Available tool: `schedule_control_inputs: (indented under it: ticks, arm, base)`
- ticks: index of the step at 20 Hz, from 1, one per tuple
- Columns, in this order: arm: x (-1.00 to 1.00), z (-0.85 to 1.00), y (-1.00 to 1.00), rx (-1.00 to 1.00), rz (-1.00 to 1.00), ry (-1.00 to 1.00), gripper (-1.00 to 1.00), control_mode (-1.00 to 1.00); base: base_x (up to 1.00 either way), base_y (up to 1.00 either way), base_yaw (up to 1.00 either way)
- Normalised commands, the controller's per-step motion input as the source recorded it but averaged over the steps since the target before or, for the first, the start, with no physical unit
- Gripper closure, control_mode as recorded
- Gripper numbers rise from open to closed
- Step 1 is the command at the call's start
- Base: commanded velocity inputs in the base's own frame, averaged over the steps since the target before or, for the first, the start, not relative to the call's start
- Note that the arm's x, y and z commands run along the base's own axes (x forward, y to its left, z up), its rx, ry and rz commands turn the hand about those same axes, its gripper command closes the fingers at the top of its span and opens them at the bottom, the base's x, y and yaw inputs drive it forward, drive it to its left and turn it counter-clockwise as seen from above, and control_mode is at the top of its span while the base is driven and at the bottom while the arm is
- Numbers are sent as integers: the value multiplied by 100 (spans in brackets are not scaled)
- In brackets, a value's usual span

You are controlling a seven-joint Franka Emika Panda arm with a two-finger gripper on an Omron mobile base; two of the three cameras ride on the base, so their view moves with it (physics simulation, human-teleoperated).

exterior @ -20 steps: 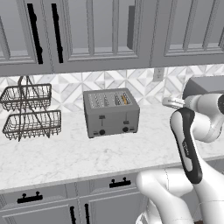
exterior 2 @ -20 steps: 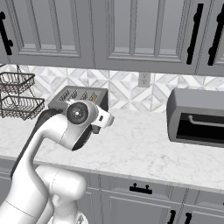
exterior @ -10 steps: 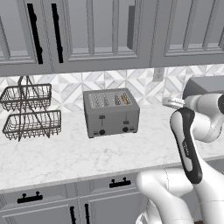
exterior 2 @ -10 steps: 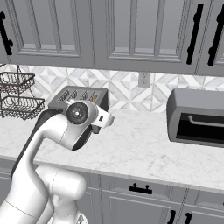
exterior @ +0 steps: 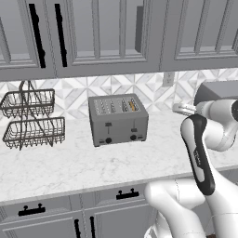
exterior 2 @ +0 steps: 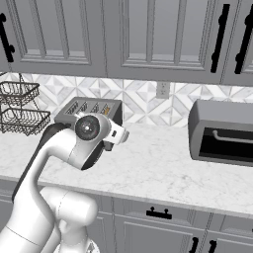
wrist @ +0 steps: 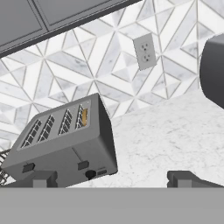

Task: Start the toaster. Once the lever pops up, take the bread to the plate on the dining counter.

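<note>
Pincer (wrist: 112, 178) spread, well short of the toaster (exterior: 118, 119); you hold still, its stiff right lever (exterior: 133, 130) already down, bread (exterior: 132, 106) light, crumbly.

A white marble counter (exterior: 69, 167) is backed by a wall tiled in a grey-and-white geometric pattern (exterior 2: 143, 101), with an outlet (wrist: 145, 52) set into it. Grey cabinets (exterior: 107, 35) with black handles are hung above, and grey drawers (exterior 2: 158, 225) are fitted below. A two-tier wire basket (exterior: 30, 118) is placed on the counter, well apart from a dark oven (exterior 2: 222, 133).
</note>
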Motion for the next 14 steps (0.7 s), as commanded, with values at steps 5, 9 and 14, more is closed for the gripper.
schedule_control_inputs:
  ticks: [5, 9, 14]
  arm:
    - [0, 0, 0, 0, 0, 0, -100, -100]
    - [0, 0, 0, 0, 0, 0, -100, -100]
    - [0, 0, 0, 0, 0, 0, -100, -100]
  base:
    - [0, 0, 0]
    - [0, 0, 0]
    - [0, 0, 0]
